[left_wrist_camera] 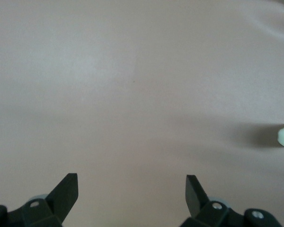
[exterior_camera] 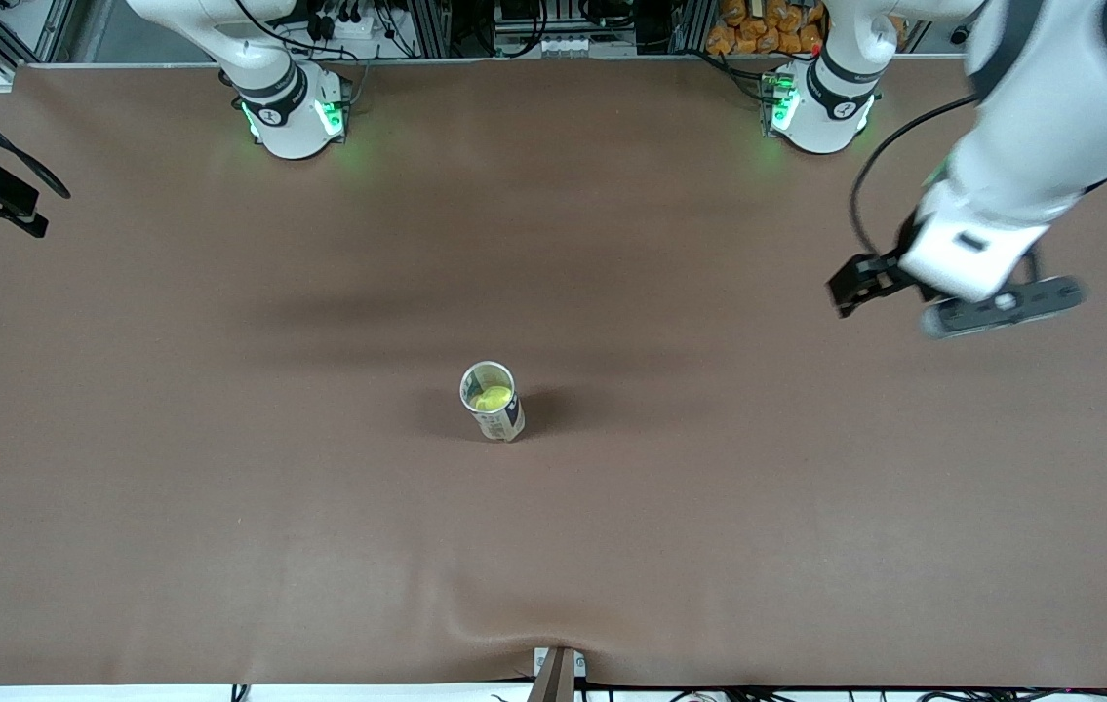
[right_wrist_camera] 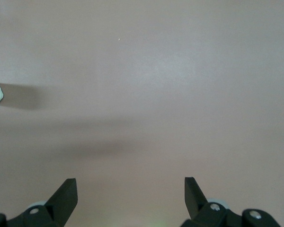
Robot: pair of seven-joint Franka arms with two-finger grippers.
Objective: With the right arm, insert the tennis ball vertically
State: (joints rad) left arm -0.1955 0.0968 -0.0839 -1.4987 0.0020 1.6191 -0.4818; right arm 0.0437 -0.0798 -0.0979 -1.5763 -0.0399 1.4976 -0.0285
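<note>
The tennis ball (exterior_camera: 493, 398) sat inside an upright can (exterior_camera: 494, 403) standing mid-surface, on the brown surface (exterior_camera: 221, 487); the insertion appeared complete. The can's edge showed in both wrist views. The right gripper (right_wrist_camera: 130, 196) hovered over bare surface with jaws released, holding nothing; in the front view it was visible at the far left edge. The left gripper (exterior_camera: 865, 283) moved over the surface toward the left arm's end of the table, jaws likewise released. Risk, as judged: the tall, narrow can could topple if an arm swept low across it.
</note>
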